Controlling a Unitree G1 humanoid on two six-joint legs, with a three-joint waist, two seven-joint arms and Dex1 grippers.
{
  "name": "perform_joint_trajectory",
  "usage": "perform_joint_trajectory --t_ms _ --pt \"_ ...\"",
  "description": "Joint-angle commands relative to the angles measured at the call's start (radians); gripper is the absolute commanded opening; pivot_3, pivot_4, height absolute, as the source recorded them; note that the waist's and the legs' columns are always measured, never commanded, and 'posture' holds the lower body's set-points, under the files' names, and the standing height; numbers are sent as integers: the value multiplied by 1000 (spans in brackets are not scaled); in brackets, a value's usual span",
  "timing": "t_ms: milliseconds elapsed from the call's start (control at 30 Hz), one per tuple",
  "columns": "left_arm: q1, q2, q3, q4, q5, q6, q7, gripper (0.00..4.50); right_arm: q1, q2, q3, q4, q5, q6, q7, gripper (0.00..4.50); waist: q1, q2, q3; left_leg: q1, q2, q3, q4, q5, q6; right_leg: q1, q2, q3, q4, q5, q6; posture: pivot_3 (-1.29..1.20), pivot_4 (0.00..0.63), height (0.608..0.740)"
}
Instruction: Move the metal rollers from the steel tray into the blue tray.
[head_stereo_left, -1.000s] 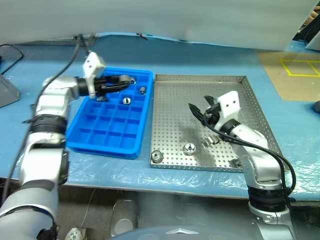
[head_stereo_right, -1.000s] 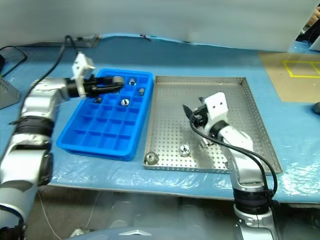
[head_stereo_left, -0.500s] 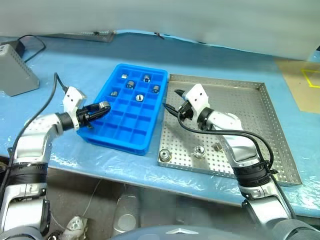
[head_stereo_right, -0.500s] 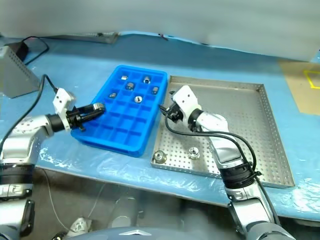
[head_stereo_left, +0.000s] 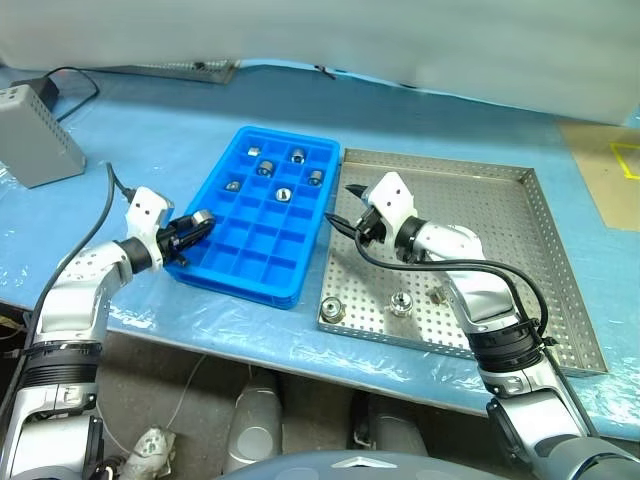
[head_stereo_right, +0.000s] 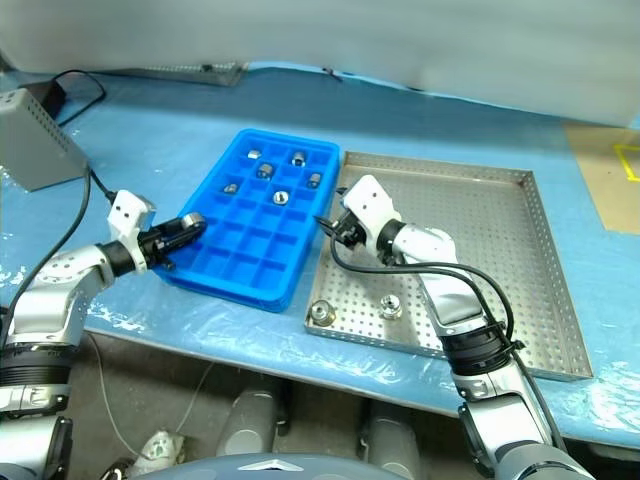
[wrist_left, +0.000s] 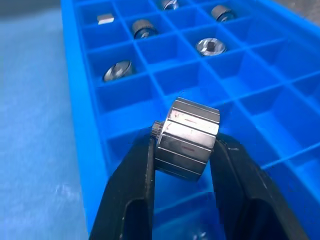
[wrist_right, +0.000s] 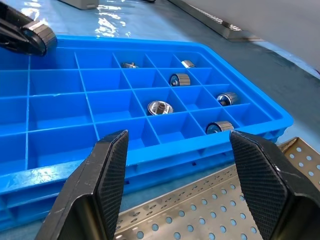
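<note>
The blue tray (head_stereo_left: 262, 268) lies left of the steel tray (head_stereo_left: 500, 215). Several metal rollers sit in the blue tray's far compartments, one of them (head_stereo_left: 283, 194) near the middle. Three more pieces rest on the steel tray's near part, among them a roller (head_stereo_left: 333, 311) in the near left corner and another (head_stereo_left: 401, 304) beside it. My left gripper (head_stereo_left: 200, 219) hovers at the blue tray's near left wall, shut on a ribbed silver roller (wrist_left: 187, 135). My right gripper (head_stereo_left: 349, 206) is open and holds nothing, above the steel tray's left wall and pointing toward the blue tray.
A grey box (head_stereo_left: 35, 150) with a black cable stands at the far left on the blue plastic-covered table. A brown surface with yellow tape (head_stereo_left: 620, 160) lies at the far right. The table's front edge runs just below both trays.
The camera has swung left. My left gripper, still shut on its roller, came down and back from the blue tray's far end to its near left wall. My right gripper moved left to the steel tray's left wall.
</note>
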Motion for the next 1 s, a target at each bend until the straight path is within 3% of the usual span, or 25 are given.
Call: perform_joint_trajectory --t_ms 33,200,400,667,867,1000 --pt "-9 20 10 -4 6 -32 7 1231 -11 -4 -3 -9 -7 -29 1 3338 1 0 0 0 0 0 0 0 0 0 0 0 0 0 0 325 150 740" --pt "-36 11 -7 50 47 -78 46 1231 -4 -5 0 -5 -25 -37 -2 3338 0 0 0 1 0 0 0 0 0 0 0 0 1 0 0 319 150 740" --pt "-79 12 -19 107 60 -111 63 3151 4 2 -4 -7 -32 -35 -11 3380 -2 0 0 2 1 0 0 1 -1 0 0 0 2 0 0 303 150 740" --pt "-165 17 -12 49 -30 -40 -13 3151 24 -9 -23 -28 -33 -26 -20 3380 -1 0 0 0 0 0 2 1 -1 0 0 0 2 0 0 280 150 740" --pt "-306 2 -47 -24 -178 98 -160 3151 49 -47 -164 -123 87 96 -5 3380 1 0 0 0 0 0 4 1 -1 1 0 0 3 0 0 251 150 740" --pt "-434 -90 -153 35 -174 94 -251 3151 95 -119 -282 -210 170 186 9 3380 5 0 -1 1 0 0 4 1 0 2 -1 0 3 0 0 141 150 740"
